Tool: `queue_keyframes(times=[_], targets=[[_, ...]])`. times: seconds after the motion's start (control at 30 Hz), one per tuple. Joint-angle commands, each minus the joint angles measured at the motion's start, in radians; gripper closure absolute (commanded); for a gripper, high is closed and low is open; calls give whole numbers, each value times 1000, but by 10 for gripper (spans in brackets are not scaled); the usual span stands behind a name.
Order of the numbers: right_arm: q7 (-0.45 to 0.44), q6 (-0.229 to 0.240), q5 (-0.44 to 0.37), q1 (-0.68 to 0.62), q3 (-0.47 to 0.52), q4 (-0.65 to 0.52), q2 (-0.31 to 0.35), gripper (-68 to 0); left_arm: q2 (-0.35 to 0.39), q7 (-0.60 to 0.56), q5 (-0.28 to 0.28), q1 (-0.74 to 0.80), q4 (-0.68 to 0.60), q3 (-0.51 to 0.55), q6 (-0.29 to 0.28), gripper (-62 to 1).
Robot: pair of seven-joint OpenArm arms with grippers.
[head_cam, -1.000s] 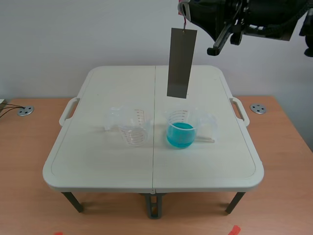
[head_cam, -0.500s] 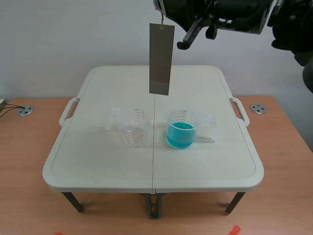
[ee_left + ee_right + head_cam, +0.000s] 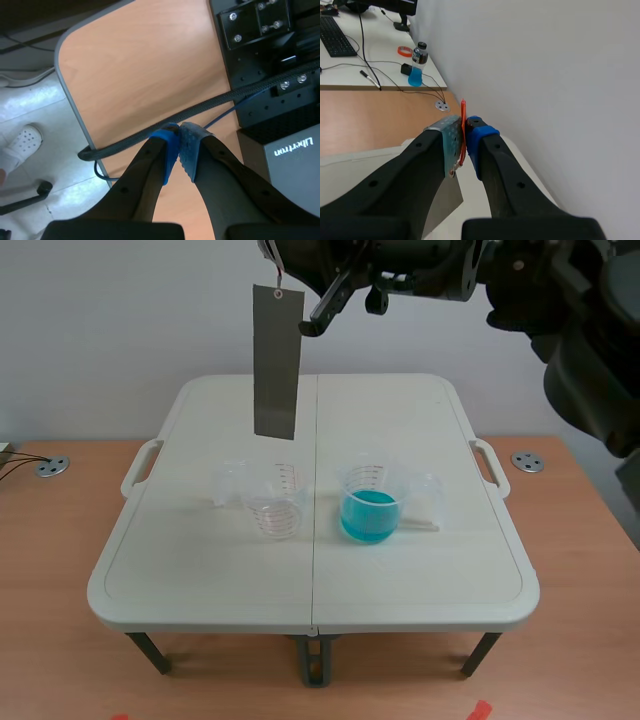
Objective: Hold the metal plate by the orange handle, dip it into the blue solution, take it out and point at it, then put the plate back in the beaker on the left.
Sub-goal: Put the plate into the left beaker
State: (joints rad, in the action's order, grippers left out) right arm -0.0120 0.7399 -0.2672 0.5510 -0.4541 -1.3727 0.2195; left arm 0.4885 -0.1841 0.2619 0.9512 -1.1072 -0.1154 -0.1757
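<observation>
A long grey metal plate [image 3: 277,362] hangs high above the table, over the empty clear beaker [image 3: 275,507] on the left. My right gripper [image 3: 463,137] is shut on the plate's thin orange handle [image 3: 463,131], and the plate [image 3: 441,202] dangles below its fingers. In the scene view the right arm [image 3: 400,265] crosses the top. The beaker of blue solution [image 3: 370,507] stands right of the table's middle. My left gripper [image 3: 179,144] is shut on nothing, away from the table, over a wooden desk top and cables.
The white folding table [image 3: 200,570] stands on a wooden surface. A clear handle sticks out from the empty beaker and another [image 3: 425,495] from the blue one. A desk with a bottle [image 3: 416,65] and a keyboard lies far off.
The right arm has carried the hanging plate leftward, from above the blue beaker to above the empty left beaker. The beakers have not moved.
</observation>
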Motion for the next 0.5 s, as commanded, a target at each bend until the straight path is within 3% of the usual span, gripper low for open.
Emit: queue_keyframes(times=[0.0, 0.47], targets=[[-13, 6, -1, 37, -6, 11, -15, -11, 8, 5, 3, -2, -4, 3, -3, -12], [-13, 6, 40, 50, -52, 110, -93, -11, 8, 27, 3, -23, 1, 3, -6, -12]])
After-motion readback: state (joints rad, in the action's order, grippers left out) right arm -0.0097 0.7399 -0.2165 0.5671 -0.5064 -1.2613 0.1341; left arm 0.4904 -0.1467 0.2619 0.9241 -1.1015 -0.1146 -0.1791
